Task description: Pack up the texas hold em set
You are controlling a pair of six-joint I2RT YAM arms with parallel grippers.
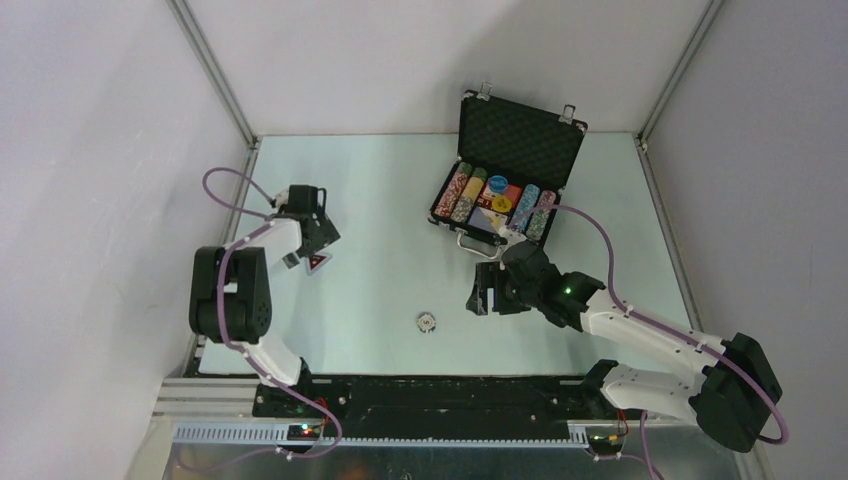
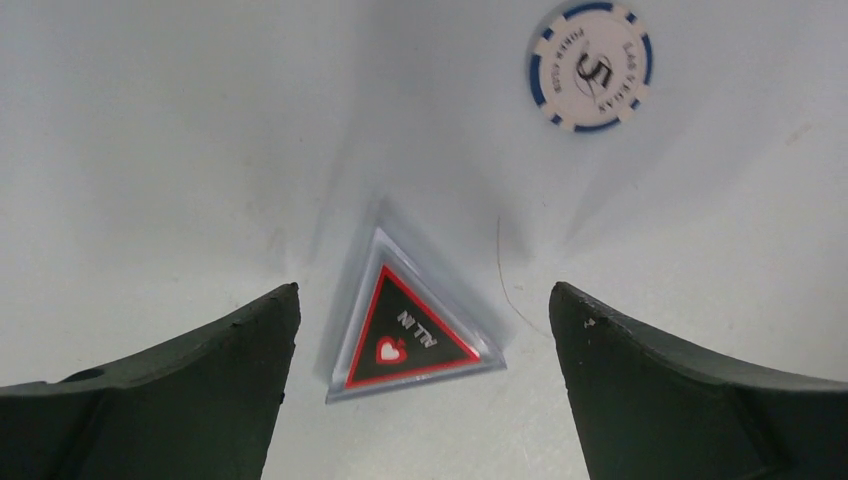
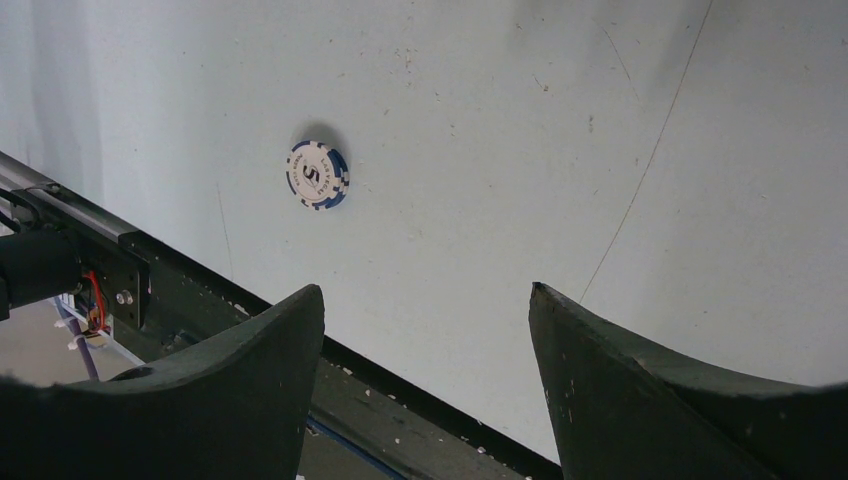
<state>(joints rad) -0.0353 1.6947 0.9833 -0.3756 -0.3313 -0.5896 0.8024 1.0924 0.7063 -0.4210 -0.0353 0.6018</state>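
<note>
Left gripper [image 2: 422, 292] hung with its claw spread wide, nothing in it. Right gripper [image 3: 425, 290] was also parted and empty, just in front of the black briefcase [image 1: 520, 140], which sat open at the table's [image 1: 380, 200] far right. Dark triangular piece [image 2: 405, 335] lay flat between the left fingers, touching neither. A small stack of blue-and-white poker chips [image 3: 318, 175] lay alone near the front edge.

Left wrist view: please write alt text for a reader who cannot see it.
A black triangular marker with red border and heart lies on the pale table between the open fingers of the left hand, untouched. A small stack of white-and-blue round poker chips lies beyond it.
</note>
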